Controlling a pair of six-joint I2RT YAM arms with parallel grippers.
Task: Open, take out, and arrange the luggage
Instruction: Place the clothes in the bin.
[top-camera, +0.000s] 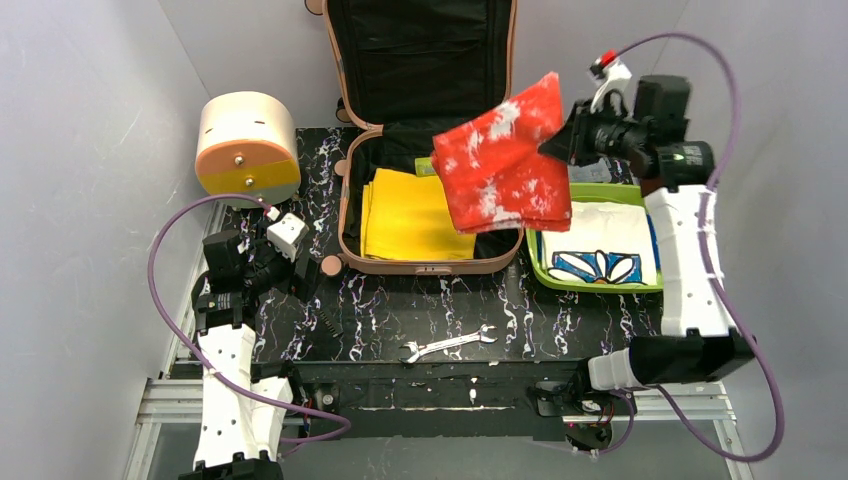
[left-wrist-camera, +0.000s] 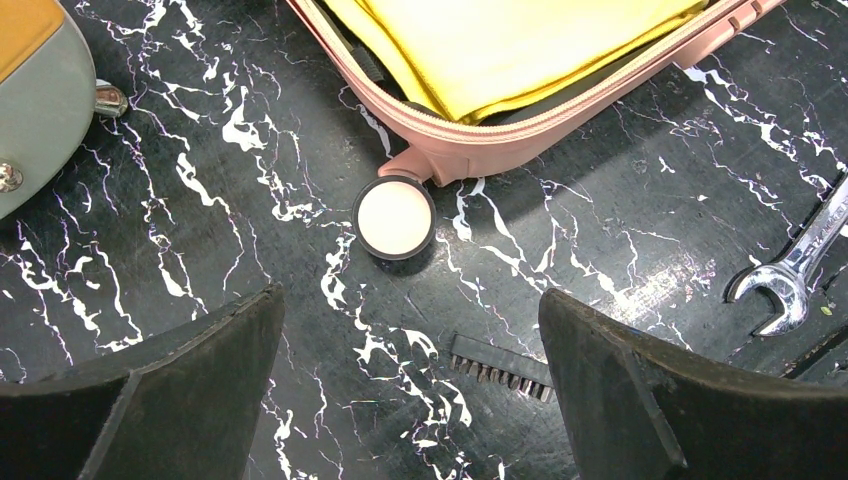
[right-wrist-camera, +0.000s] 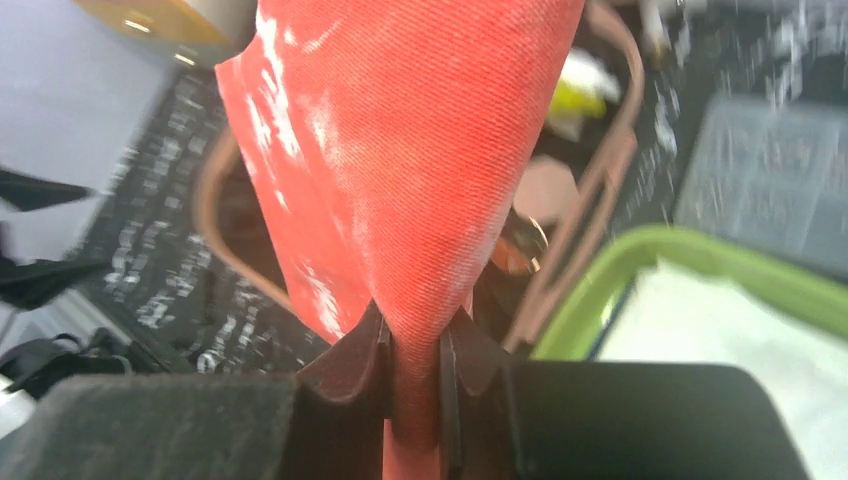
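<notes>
The luggage (top-camera: 352, 190), a salmon-pink suitcase, lies open with its black-lined lid standing at the back. A folded yellow cloth (top-camera: 410, 215) rests in its base. My right gripper (top-camera: 562, 140) is shut on a corner of a red cloth with white blotches (top-camera: 505, 165), which hangs above the suitcase's right side. The right wrist view shows the red cloth (right-wrist-camera: 400, 150) pinched between the jaws of that gripper (right-wrist-camera: 415, 340). My left gripper (left-wrist-camera: 410, 300) stands wide open and empty over the table, just in front of the suitcase wheel (left-wrist-camera: 394, 217).
A cream-and-orange drum box (top-camera: 245, 145) stands at the back left. To the right of the suitcase, a lime-green tray (top-camera: 600, 288) holds a white cloth with blue flowers (top-camera: 600, 250). A wrench (top-camera: 450, 343) and a strip of bits (left-wrist-camera: 500, 368) lie near the front.
</notes>
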